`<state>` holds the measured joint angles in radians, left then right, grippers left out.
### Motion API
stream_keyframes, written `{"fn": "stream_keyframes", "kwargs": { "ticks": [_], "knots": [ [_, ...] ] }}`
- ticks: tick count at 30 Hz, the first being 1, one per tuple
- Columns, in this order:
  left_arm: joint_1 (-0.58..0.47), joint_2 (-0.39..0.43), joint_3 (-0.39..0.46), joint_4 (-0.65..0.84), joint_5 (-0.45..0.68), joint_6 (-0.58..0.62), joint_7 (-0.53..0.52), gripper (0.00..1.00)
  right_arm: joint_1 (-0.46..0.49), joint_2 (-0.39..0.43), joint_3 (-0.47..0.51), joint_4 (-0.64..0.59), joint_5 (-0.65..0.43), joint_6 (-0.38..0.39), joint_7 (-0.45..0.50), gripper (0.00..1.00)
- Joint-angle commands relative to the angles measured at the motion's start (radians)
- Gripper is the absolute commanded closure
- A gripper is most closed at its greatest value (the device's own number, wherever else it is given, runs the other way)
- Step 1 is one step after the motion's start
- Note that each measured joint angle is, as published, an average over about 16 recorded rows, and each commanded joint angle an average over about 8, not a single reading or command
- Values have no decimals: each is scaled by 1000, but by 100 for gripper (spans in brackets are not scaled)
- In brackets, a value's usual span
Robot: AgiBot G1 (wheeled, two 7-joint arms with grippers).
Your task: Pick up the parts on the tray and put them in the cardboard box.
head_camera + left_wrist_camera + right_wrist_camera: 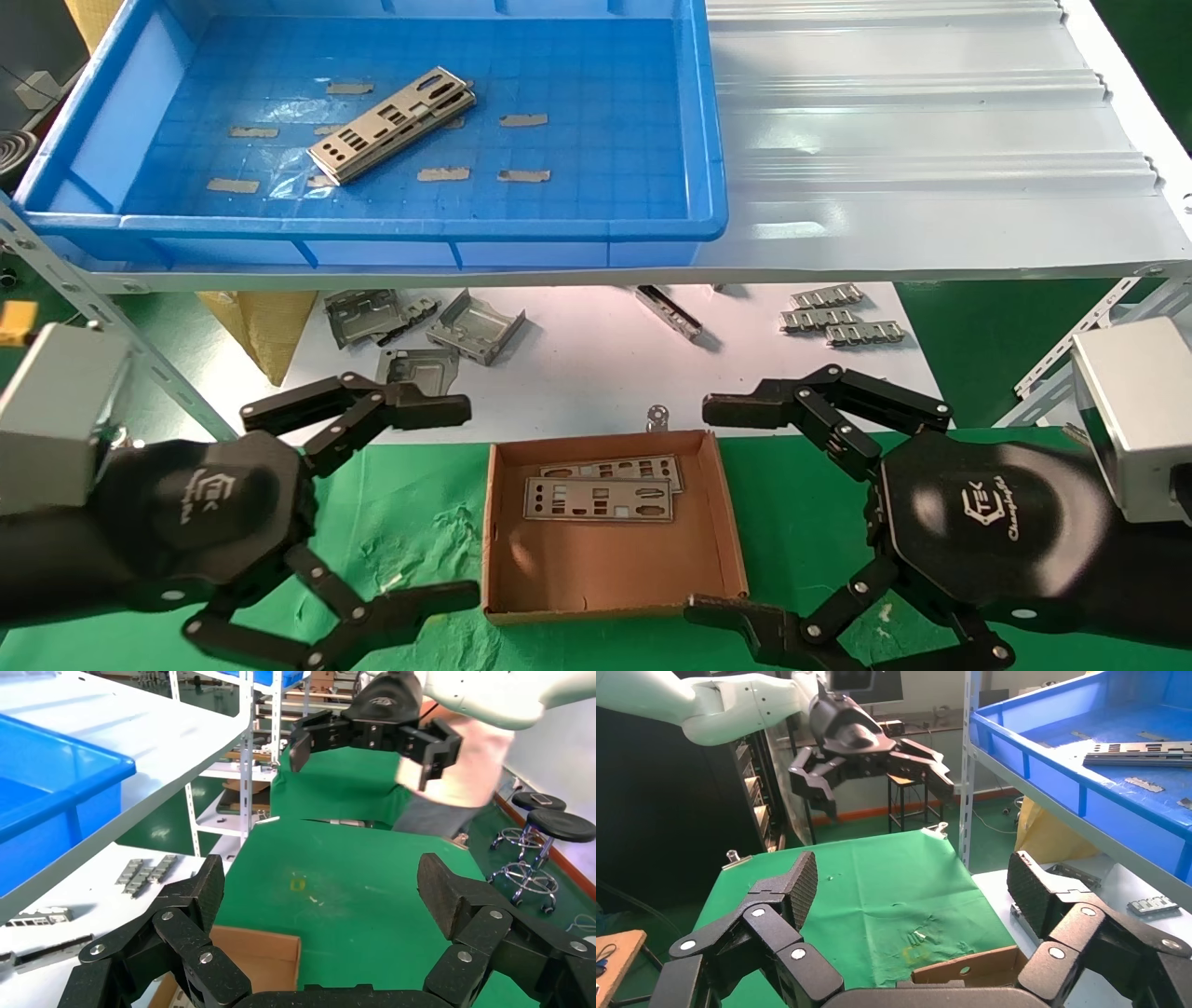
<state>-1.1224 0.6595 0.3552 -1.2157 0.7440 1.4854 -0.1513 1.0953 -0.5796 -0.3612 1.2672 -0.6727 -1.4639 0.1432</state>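
Parts (391,124): thin silver-grey punched plates, stacked in blue tray (596,121).

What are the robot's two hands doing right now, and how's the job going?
Left hand and right hand both open, empty, flanking the cardboard box. Two parts in the box; more parts wait in the tray. Nothing in the way.
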Motion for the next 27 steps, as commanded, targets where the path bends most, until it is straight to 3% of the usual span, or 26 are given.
{"fn": "stream_keyframes", "kwargs": {
  "ticks": [1,12,27],
  "knots": [
    [15,-15,-24,-21,-4,3,-11,0,0,0,0,0,0,0,0,0],
    [62,-62,-98,-88,-19,13,-43,0,0,0,0,0,0,0,0,0],
    [53,-53,-82,-75,-17,12,-38,0,0,0,0,0,0,0,0,0]
  ]
}}
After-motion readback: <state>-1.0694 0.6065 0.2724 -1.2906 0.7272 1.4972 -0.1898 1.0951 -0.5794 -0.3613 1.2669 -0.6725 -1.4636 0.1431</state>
